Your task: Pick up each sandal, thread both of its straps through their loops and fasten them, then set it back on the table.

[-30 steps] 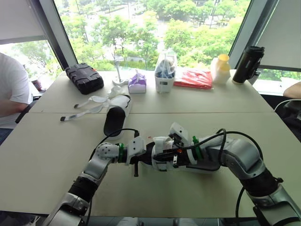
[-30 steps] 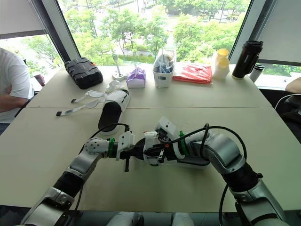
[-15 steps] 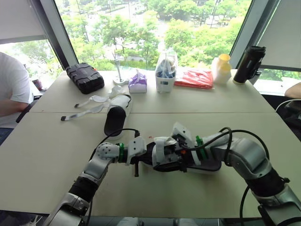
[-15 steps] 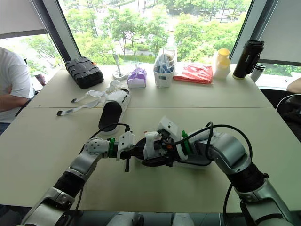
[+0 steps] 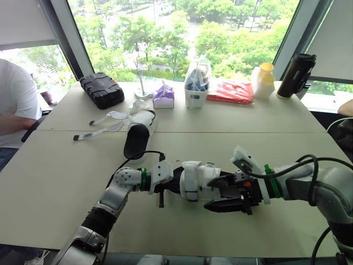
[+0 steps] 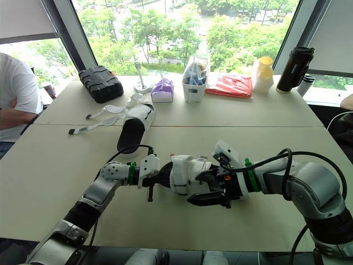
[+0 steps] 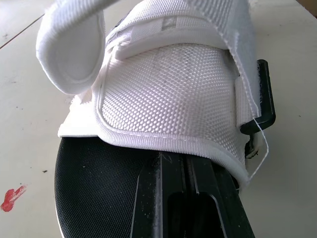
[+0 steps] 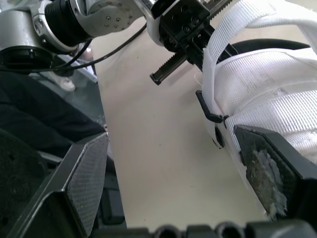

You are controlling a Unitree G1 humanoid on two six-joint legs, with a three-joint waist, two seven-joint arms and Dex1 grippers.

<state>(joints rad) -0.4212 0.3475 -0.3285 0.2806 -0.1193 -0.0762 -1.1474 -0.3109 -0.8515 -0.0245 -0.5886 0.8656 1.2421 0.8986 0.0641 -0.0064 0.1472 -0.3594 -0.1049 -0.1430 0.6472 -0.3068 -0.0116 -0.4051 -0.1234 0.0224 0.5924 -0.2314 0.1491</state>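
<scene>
The near sandal (image 5: 196, 180), white mesh upper on a black sole, lies on the table (image 5: 49, 182) between my arms. My left gripper (image 5: 164, 185) is shut at the toe edge of its sole; the left wrist view has the fingers (image 7: 163, 203) lying on the black sole under the mesh upper (image 7: 168, 99). One strap curls loose above the upper (image 7: 69, 54). My right gripper (image 5: 222, 193) stands open at the sandal's heel side, and the upper (image 8: 267, 94) lies against one finger (image 8: 270, 176). The second sandal (image 5: 138, 138) lies farther back with loose straps (image 5: 102, 126).
Along the window stand a black case (image 5: 100, 90), a purple tissue pack (image 5: 163, 95), a white container (image 5: 196, 91), a red packet (image 5: 236, 91), a yellow bottle (image 5: 261, 80) and a black flask (image 5: 295, 75). A person in a white shirt (image 5: 14, 105) sits at the left.
My right gripper has opened, let go of the sandal's strap and drawn back to the right. The left gripper stays at the toe.
</scene>
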